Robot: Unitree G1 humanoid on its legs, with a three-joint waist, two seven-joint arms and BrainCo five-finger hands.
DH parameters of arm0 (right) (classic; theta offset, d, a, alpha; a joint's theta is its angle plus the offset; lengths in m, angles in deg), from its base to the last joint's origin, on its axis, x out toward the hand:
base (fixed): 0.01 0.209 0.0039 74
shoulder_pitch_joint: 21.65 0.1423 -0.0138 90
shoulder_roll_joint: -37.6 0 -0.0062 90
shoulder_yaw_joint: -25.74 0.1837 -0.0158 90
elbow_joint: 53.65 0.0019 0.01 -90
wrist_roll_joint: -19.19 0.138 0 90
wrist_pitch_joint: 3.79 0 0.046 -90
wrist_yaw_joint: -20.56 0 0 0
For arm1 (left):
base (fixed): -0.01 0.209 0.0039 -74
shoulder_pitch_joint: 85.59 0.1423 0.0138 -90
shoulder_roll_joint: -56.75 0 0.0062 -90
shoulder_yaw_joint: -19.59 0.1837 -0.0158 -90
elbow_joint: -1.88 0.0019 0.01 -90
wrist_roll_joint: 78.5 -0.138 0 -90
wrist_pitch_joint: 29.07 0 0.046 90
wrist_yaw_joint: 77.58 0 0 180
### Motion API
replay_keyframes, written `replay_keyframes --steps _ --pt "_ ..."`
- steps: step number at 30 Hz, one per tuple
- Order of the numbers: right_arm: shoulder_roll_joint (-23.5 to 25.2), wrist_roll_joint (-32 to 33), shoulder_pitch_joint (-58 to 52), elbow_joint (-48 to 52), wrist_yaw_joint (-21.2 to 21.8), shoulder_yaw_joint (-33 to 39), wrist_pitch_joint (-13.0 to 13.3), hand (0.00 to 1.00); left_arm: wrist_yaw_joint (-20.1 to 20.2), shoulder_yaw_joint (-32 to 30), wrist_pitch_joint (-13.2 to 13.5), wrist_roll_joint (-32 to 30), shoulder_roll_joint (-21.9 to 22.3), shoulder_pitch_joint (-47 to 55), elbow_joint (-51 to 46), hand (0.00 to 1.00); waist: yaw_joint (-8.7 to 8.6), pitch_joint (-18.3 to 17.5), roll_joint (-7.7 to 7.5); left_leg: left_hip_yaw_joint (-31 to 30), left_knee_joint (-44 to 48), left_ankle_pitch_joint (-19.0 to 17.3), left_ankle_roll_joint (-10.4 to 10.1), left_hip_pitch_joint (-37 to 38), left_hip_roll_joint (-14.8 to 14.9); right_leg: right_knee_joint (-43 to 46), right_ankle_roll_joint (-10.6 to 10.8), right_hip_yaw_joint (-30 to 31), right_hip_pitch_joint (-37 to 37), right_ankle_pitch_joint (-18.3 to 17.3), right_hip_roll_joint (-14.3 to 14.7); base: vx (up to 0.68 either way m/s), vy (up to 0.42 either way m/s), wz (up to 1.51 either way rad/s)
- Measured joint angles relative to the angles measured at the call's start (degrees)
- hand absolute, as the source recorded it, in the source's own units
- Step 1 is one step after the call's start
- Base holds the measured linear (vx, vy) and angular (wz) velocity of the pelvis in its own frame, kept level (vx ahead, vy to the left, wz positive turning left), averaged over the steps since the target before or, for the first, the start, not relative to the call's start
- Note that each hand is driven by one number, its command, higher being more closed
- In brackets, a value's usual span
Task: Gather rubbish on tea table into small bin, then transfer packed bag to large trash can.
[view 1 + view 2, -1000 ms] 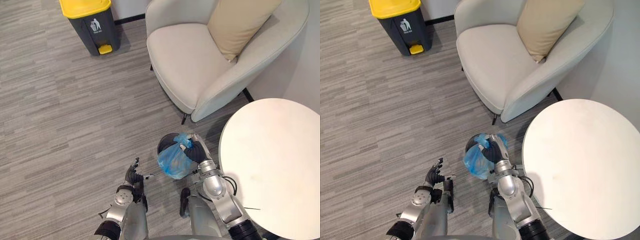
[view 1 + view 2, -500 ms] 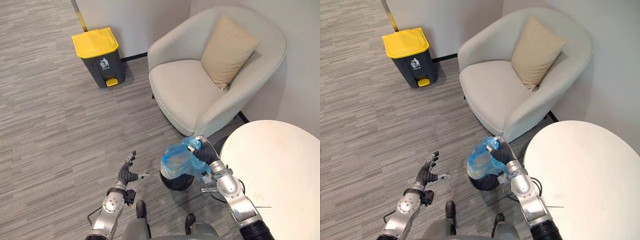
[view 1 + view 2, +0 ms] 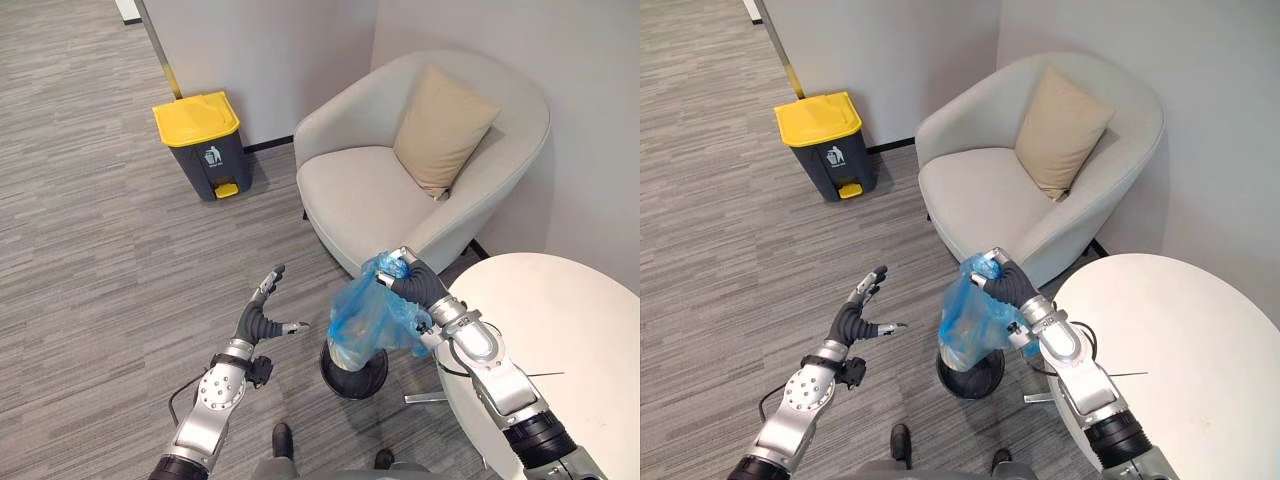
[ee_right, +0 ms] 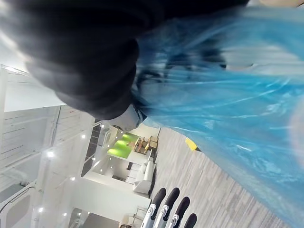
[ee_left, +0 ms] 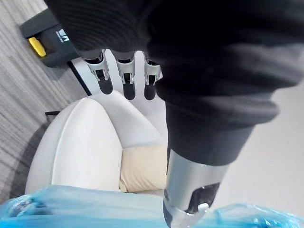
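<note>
The blue rubbish bag [image 3: 362,318] is hanging at full length over the small bin [image 3: 353,372]. Its neck is bunched in the right hand [image 3: 413,286], whose fingers are clenching tight around the plastic. The bag's bottom is dangling at the bin's mouth; a second ago it was sitting half inside. The left hand [image 3: 259,321] is floating just left of the bin, fingers spread wide and gripping nothing. The white tea table [image 3: 575,330] is standing right of the bin. Beyond the bin a cream armchair [image 3: 372,195] is carrying a tan cushion [image 3: 443,130], and the yellow-lidded large trash can [image 3: 203,145] is waiting farther off to the left.
</note>
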Motion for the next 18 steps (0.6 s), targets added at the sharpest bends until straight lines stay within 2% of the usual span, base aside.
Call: replay_keyframes --steps 9,18 --pt "0.1 3.74 2.59 -0.08 0.2 -2.75 -0.06 1.0 0.99 5.13 -0.02 -3.18 -0.12 -3.74 -0.31 0.0 0.06 -1.46 -0.34 0.15 -0.04 0.0 -0.01 0.3 -0.05 -0.35 0.18 0.48 -0.08 0.23 0.02 -0.01 0.004 -0.01" --pt "2.81 6.85 7.35 -2.53 1.39 -6.41 -0.51 1.0 1.12 7.94 -0.48 -5.28 3.57 -5.65 -0.12 0.0 0.09 -2.07 -1.12 0.15 -0.03 0.14 0.15 0.06 -0.01 -0.49 0.13 0.63 0.06 0.45 0.12 0.01 0.0 -0.01"
